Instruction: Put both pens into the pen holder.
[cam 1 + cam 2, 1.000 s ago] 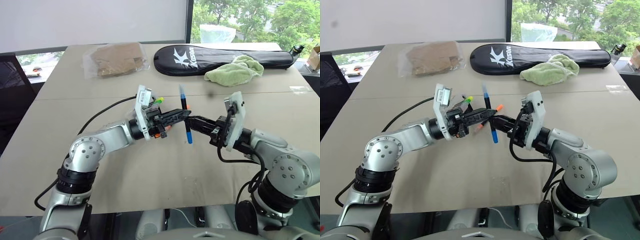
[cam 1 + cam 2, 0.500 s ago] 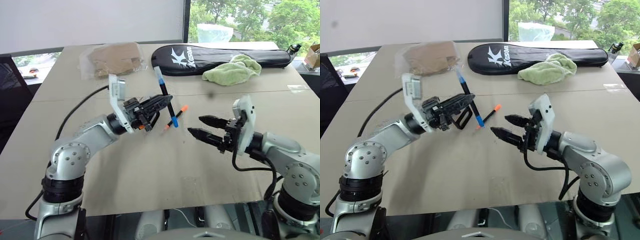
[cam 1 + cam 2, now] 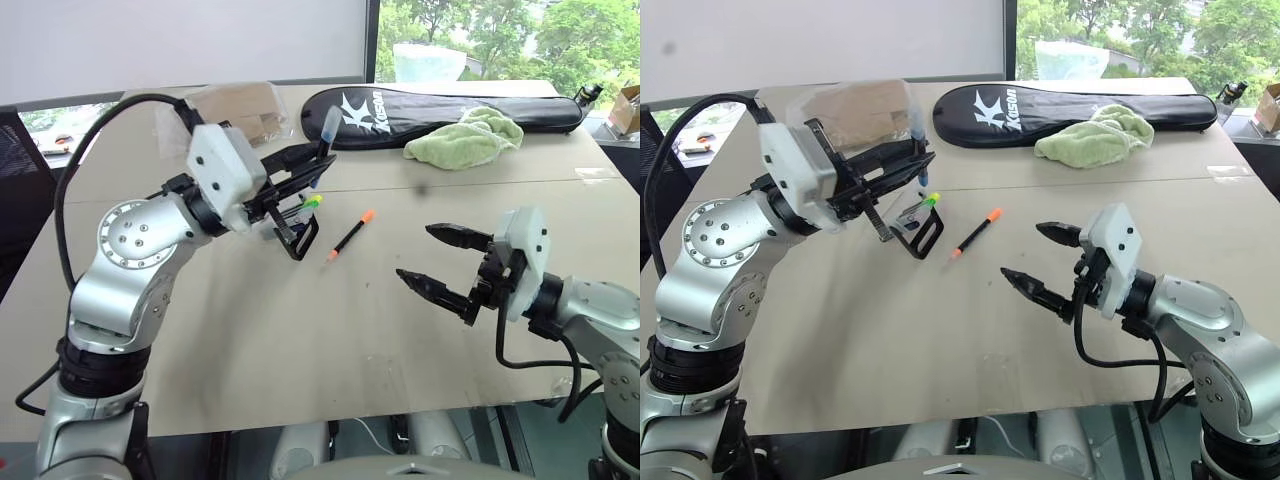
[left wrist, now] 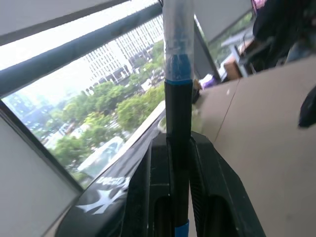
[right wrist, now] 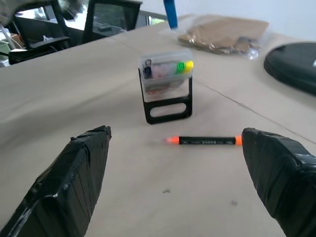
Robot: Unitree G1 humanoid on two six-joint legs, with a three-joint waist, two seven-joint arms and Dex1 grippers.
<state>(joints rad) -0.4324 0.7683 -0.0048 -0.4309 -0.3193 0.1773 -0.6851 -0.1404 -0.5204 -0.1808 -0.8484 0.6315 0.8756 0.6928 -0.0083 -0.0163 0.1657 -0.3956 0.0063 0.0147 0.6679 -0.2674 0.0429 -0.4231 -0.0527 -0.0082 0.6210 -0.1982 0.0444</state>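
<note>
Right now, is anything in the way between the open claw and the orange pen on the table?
No, nothing visible. The right gripper is open, and bare table lies between it and the orange-capped pen. The pen holder stands beyond the pen.

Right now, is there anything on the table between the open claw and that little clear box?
Yes: the orange-capped pen lies between the right gripper and the pen holder, seen in the right wrist view.

bare table (image 3: 330, 330) around orange-capped pen (image 3: 350, 235)
</note>
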